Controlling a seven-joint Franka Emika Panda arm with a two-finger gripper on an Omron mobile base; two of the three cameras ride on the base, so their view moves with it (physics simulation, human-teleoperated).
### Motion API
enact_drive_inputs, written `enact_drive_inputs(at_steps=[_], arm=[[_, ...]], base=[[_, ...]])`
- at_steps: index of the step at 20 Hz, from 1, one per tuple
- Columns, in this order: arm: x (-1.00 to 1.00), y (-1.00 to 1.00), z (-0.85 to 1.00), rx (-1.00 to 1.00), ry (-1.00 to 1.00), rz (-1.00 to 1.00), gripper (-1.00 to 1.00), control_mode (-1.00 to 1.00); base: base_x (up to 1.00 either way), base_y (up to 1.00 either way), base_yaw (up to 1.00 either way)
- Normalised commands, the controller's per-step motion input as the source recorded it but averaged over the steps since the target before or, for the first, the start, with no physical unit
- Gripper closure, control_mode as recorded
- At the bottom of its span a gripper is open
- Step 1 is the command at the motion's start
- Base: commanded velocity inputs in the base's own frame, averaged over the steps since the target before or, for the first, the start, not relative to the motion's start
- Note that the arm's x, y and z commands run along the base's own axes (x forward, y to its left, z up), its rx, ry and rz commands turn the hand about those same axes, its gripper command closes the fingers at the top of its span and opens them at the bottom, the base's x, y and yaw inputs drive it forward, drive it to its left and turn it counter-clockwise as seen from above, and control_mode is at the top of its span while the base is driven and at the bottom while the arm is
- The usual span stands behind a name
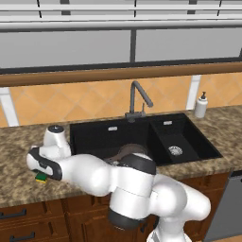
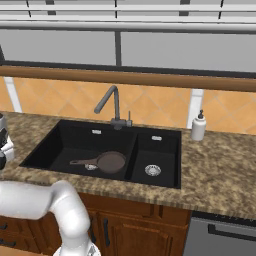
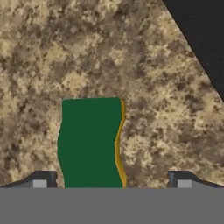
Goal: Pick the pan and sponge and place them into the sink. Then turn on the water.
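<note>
Hovering over the sponge point(image 3: 89, 142) on the granite desk point(image 3: 65, 52) just left of the sink point(image 2: 75, 137), fingers point(image 3: 41, 180) spread wide either side of it, gripping nothing, pan point(image 2: 110, 161) already sitting in the sink's wide basin

The sponge point(image 3: 89, 142) has a green top over a yellow edge. The counter point(image 3: 87, 52) is mottled brown granite. The sink point(image 2: 75, 140) is black; the pan point(image 2: 111, 161) dark brown, the backsplash point(image 2: 150, 107) orange tile.
</note>
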Motion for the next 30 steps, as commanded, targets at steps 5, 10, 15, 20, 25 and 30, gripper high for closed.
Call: enact_drive_inputs(at_steps=[5,10,15,20,25,30], arm=[[0.13,0.15,-0.27,-0.01,0.00,-0.02,-1.00,-1.00],[0.12,0.21,-0.33,-0.03,0.01,-0.02,-1.00,-1.00],[0.10,0.18,-0.43,-0.04,0.04,-0.01,-1.00,-1.00],[0.00,0.17,-0.58,-0.09,0.01,0.00,1.00,-1.00],[-0.09,0.00,-0.63,-0.06,0.02,-0.03,1.00,-1.00],[-0.55,-0.07,-0.35,-0.01,-0.01,-0.11,1.00,-1.00]], base=[[0.00,0.00,0.00],[0.00,0.00,0.00],[0.00,0.00,0.00],[0.00,0.00,0.00],[0.00,0.00,0.00],[0.00,0.00,0.00]])
